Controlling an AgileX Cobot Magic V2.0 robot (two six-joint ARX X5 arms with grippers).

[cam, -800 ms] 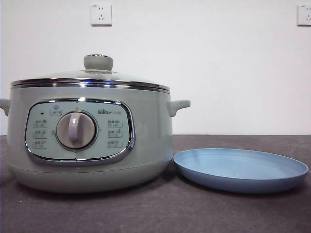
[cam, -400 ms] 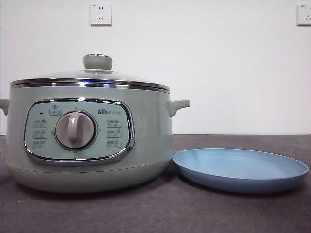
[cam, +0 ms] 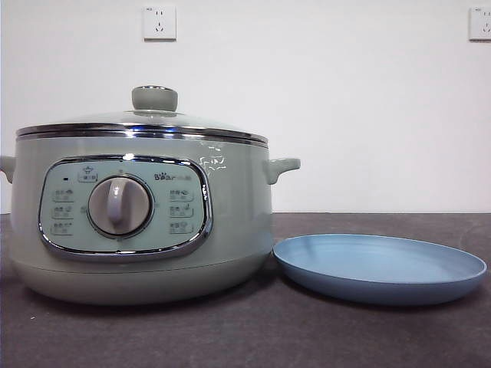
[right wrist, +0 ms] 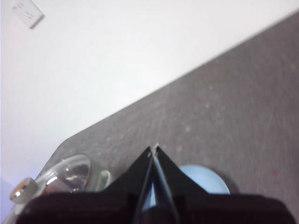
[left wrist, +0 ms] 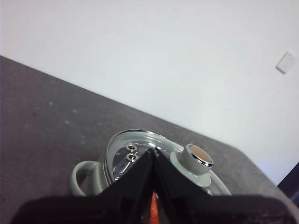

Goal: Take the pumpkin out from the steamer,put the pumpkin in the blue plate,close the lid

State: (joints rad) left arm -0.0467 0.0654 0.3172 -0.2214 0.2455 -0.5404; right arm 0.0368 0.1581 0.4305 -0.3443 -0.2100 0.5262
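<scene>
The sage-green steamer [cam: 138, 222] stands at the left of the table, with the glass lid [cam: 142, 123] and its green knob [cam: 154, 98] seated on it. To its right lies the blue plate [cam: 380, 267], with nothing on it. The pot's wall hides the pumpkin in the front view. In the left wrist view only a thin orange sliver [left wrist: 153, 205] shows under the lid [left wrist: 140, 151]. My left gripper [left wrist: 153, 150] hovers shut, held back from the steamer. My right gripper [right wrist: 154, 148] hangs shut, held back from the blue plate [right wrist: 203, 179]. Neither arm shows in the front view.
A white wall with two sockets [cam: 159, 23] closes off the back of the dark grey table [cam: 253, 337]. The steamer's side handle [cam: 280, 169] sticks out toward the plate.
</scene>
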